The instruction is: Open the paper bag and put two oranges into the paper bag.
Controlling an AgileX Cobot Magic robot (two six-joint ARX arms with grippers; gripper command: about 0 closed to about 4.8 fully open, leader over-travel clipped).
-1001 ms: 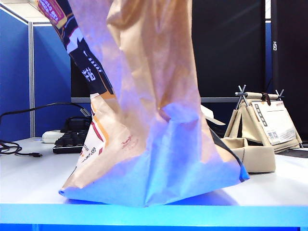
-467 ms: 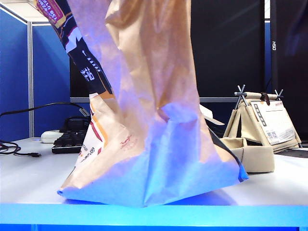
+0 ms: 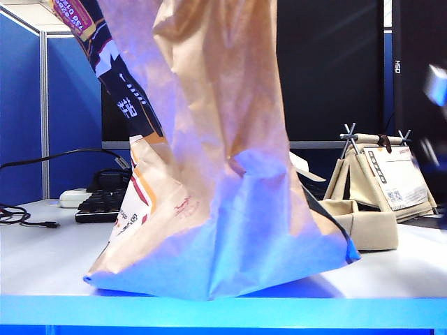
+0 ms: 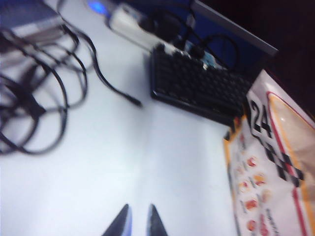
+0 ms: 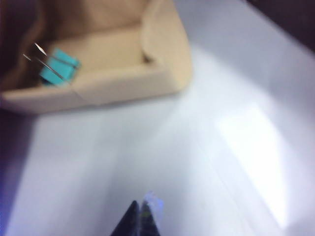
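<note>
The paper bag [image 4: 275, 167] bears a black "24".

Paper bag [image 3: 209, 174] on table [image 3: 42, 265]; keyboard [image 3: 105, 204] behind-left, tray [image 3: 367, 227] right.

White counter [image 3: 49, 258] carries all items. Ahead of the left hand [image 4: 137, 223]: black keyboard [image 4: 199, 86], white power strip [image 4: 130, 22], tangle of black cables [image 4: 34, 108] off to one side. Ahead of the right hand [image 5: 141, 221]: beige folded tray [image 5: 98, 73] holding a teal binder clip [image 5: 58, 67]. Beige calendar stand [image 3: 387, 178] behind tray.
</note>
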